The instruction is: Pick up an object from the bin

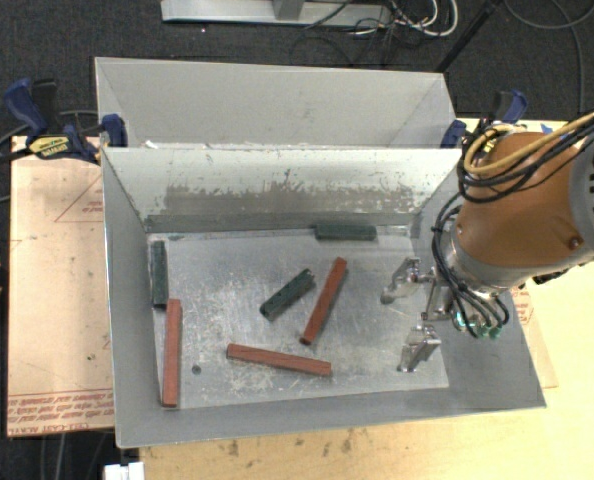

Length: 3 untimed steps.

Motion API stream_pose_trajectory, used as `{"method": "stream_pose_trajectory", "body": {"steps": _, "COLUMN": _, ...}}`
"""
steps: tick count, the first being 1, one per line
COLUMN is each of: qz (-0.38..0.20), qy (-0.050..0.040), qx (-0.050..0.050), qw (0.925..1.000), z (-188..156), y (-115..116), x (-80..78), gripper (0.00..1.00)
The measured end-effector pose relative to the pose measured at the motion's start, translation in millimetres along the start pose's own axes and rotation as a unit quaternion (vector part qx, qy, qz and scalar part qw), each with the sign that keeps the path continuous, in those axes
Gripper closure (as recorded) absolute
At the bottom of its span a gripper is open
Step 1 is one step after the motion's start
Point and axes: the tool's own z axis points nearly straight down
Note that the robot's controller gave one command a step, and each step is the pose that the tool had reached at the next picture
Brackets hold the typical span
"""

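My gripper (408, 317) hangs over the right part of the bin floor, its two fingers spread wide apart and open, nothing between them. The nearest thing is a reddish-brown bar (324, 301) lying slanted a little to its left. Beside that bar lies a short dark green block (287, 295), also slanted. A second reddish-brown bar (278, 359) lies nearly flat near the front of the bin, left of the lower finger.
A dark green block (344, 232) lies along the back wall. At the left wall a dark green bar (158, 272) and a reddish-brown bar (171, 353) lie end to end. The arm with its orange cover looms over the bin's right side.
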Motion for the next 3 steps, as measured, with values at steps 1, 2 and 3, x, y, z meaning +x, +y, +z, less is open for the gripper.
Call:
{"method": "stream_pose_trajectory", "body": {"steps": 1, "qz": -0.001, "qy": -0.0038, "qx": 0.000, "qw": 1.0000, "z": -3.3, "y": 0.1, "x": -1.7, "gripper": 0.00}}
{"method": "stream_pose_trajectory", "body": {"steps": 2, "qz": -0.016, "qy": -0.0082, "qx": 0.001, "qw": 0.9998, "z": 37.8, "y": 22.3, "x": -14.7, "gripper": 0.00}}
{"method": "stream_pose_trajectory", "body": {"steps": 3, "qz": -0.010, "qy": -0.0023, "qx": 0.000, "qw": 0.9999, "z": 69.7, "y": 75.4, "x": -41.0, "gripper": 0.00}}
